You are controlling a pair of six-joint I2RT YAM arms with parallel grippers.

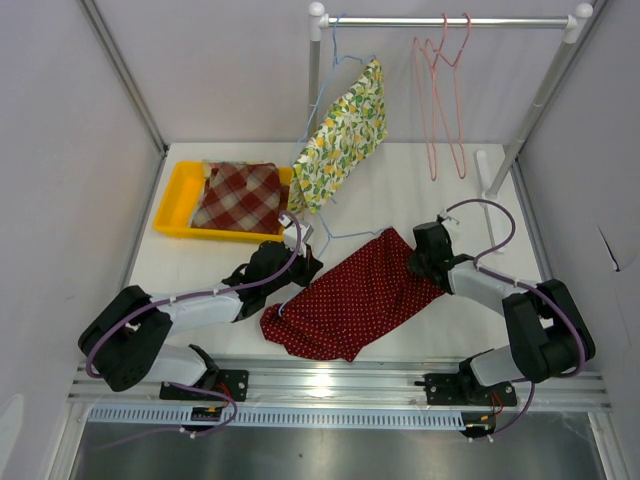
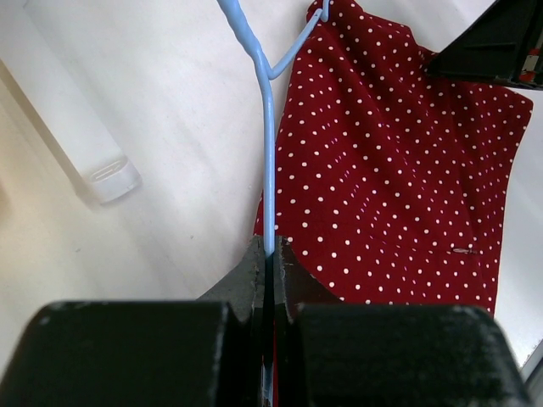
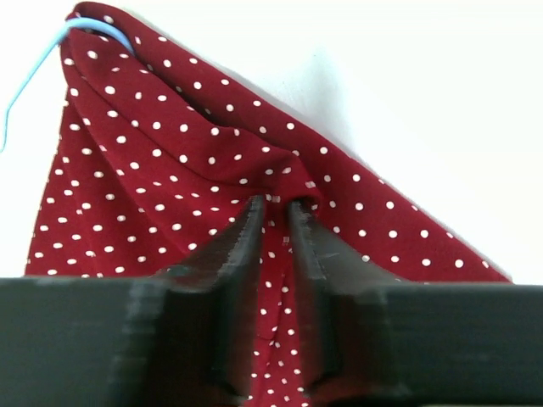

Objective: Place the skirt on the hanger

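A red skirt with white dots [image 1: 350, 295] lies on the table between my arms. A light blue wire hanger [image 1: 340, 236] lies at its upper edge, one end tucked into the skirt's top corner [image 3: 89, 27]. My left gripper [image 1: 300, 265] is shut on the hanger's wire [image 2: 268, 153], with the skirt [image 2: 399, 161] just to its right. My right gripper [image 1: 415, 262] is shut on a fold of the skirt [image 3: 170, 161] at its right edge.
A yellow tray [image 1: 176, 195] with a plaid cloth [image 1: 238, 195] stands at the back left. A garment rack [image 1: 440, 21] at the back holds a floral cloth on a hanger [image 1: 345, 140] and pink hangers [image 1: 440, 90]. Its white foot [image 2: 106, 174] lies near my left gripper.
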